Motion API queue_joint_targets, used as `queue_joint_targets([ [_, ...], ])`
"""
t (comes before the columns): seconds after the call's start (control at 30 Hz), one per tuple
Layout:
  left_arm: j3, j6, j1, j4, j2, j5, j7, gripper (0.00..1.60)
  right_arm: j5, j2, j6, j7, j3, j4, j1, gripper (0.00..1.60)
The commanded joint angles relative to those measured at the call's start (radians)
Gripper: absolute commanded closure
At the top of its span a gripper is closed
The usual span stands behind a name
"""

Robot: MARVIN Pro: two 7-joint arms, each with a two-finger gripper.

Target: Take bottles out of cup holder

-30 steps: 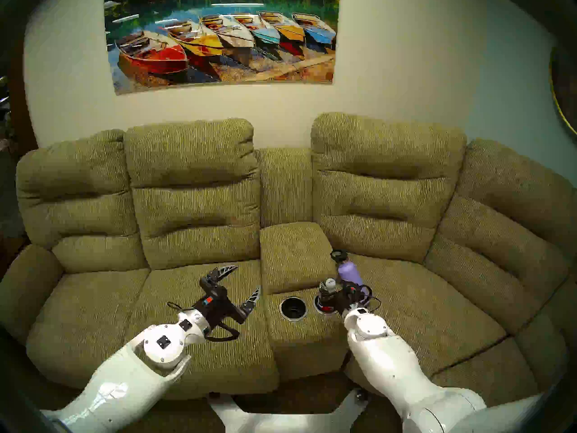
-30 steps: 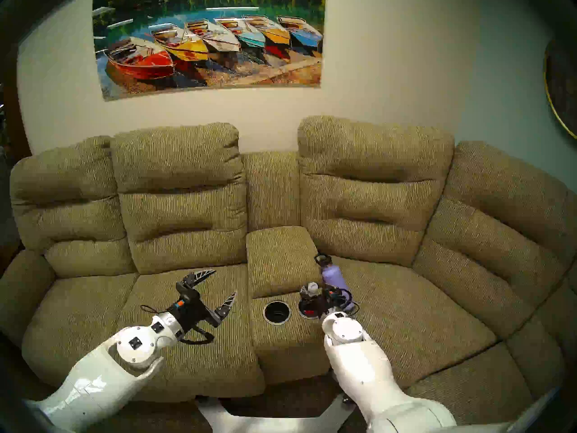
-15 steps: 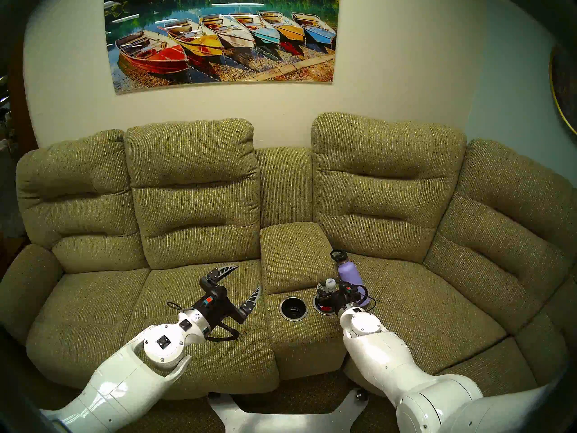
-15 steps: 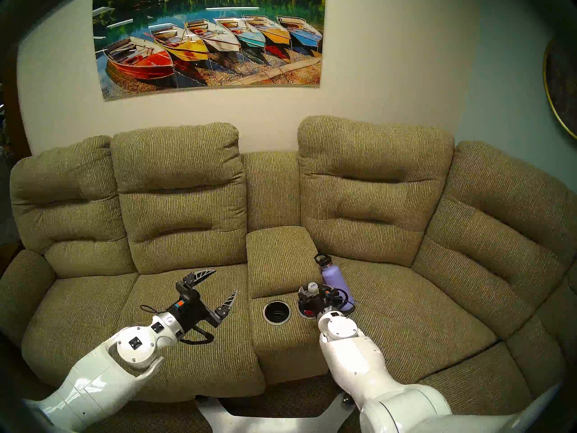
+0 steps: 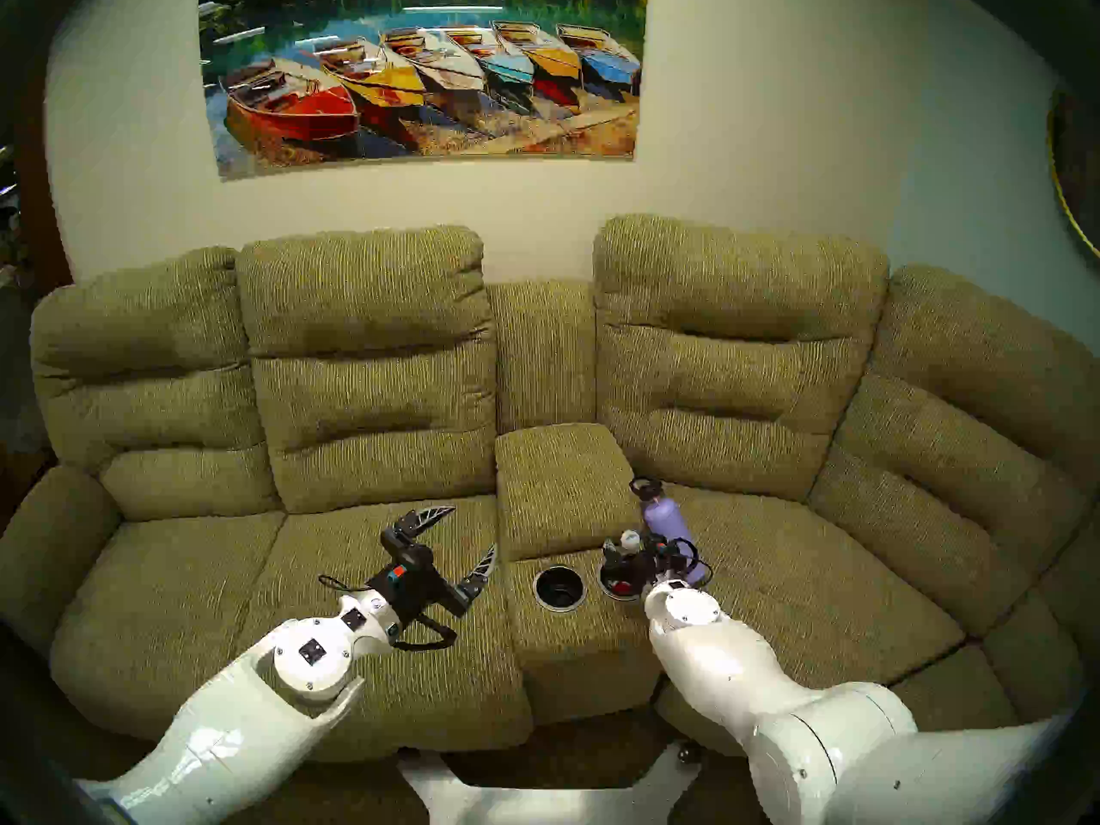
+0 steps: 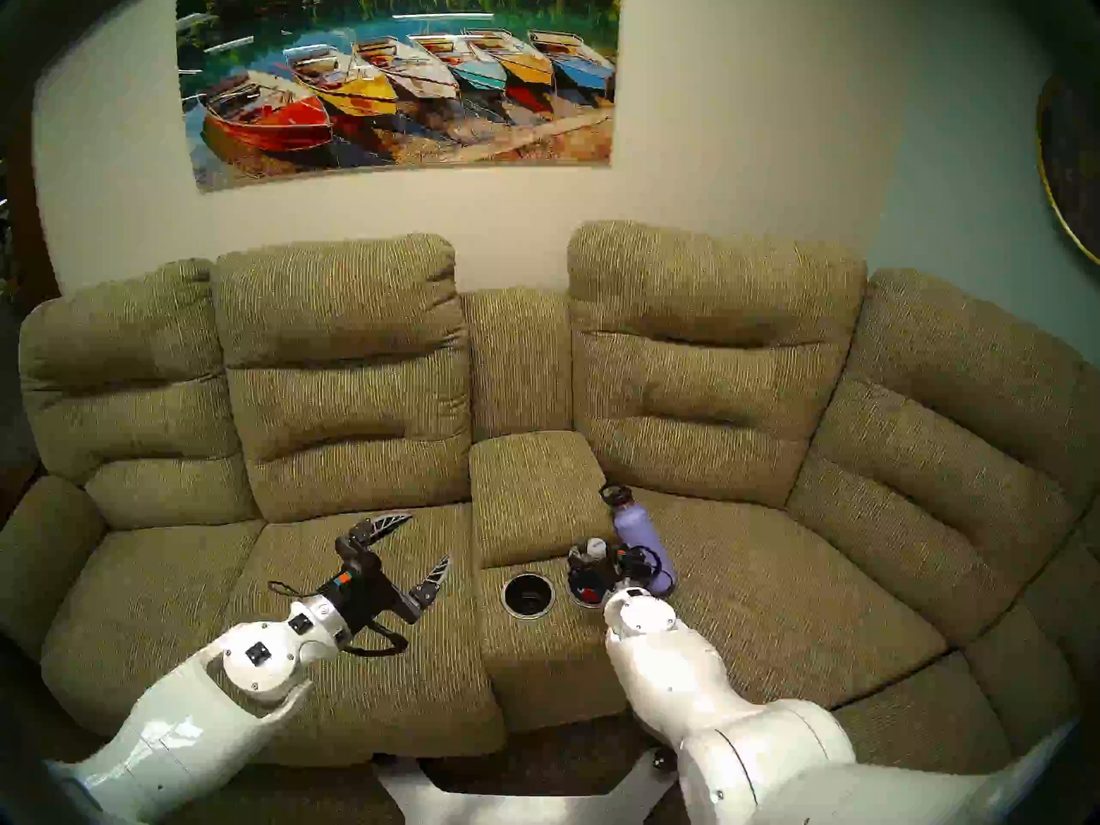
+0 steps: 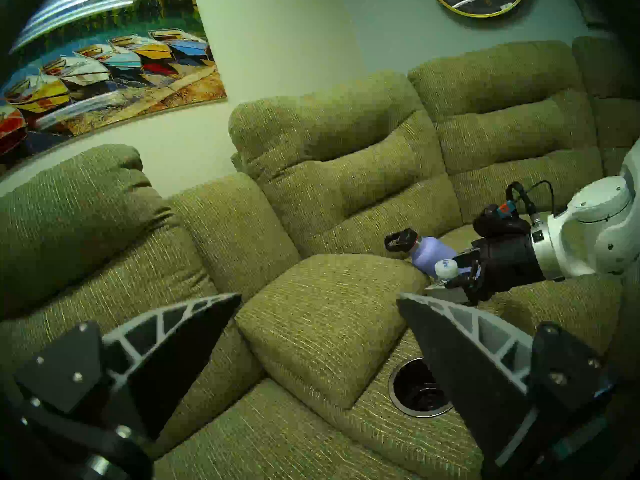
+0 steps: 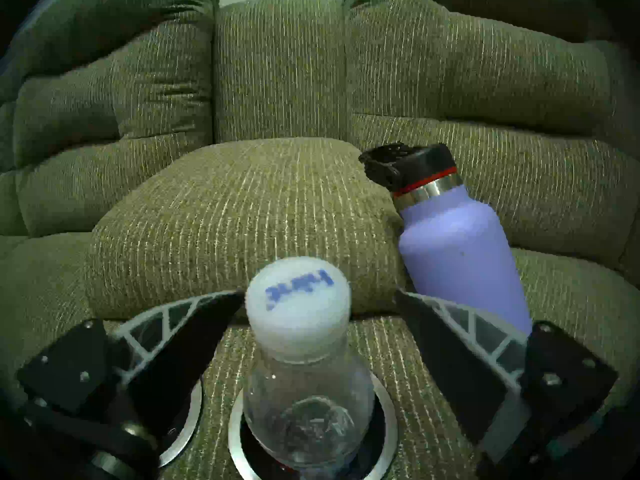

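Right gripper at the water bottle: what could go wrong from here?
1. The right gripper is open, its fingers either side of the clear bottle near the cap. Closing that high may slip or tilt it in the cup holder.
2. The purple flask leans on the seat beside the right finger; swinging the bottle out that way could knock it over.

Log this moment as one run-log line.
right end effector: open, straddling clear bottle | clear bottle: in right well | lavender flask: out, on seat | left end effector: open, idle
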Motion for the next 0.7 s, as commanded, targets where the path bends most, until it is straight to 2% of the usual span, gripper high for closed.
queue_joint_targets([
  [0.0,0.000,-0.009,-0.003,-0.021,0.000,0.002,-0.002,0.00,-0.003,-0.021,-0.025,0.000,-0.003,0.034,0.081,0.00],
  [0.2,0.001,-0.009,-0.004,-0.021,0.001,0.002,-0.001,0.00,-0.009,-0.032,-0.023,-0.011,-0.009,0.085,0.114,0.00],
  [0.23,0.001,-0.009,-0.004,-0.021,0.002,0.002,-0.001,0.00,-0.012,-0.036,-0.023,-0.019,-0.012,0.096,0.120,0.97],
  [0.3,0.002,-0.009,-0.004,-0.021,0.002,0.001,-0.001,0.00,-0.013,-0.038,-0.029,-0.019,-0.013,0.118,0.128,1.60],
  [0.53,0.003,-0.010,-0.004,-0.021,0.003,0.001,0.001,0.00,-0.010,-0.042,-0.071,-0.007,-0.007,0.171,0.144,1.60],
  [0.67,0.004,-0.010,-0.004,-0.022,0.004,0.000,0.001,0.00,-0.007,-0.042,-0.110,-0.001,-0.004,0.165,0.137,1.60],
])
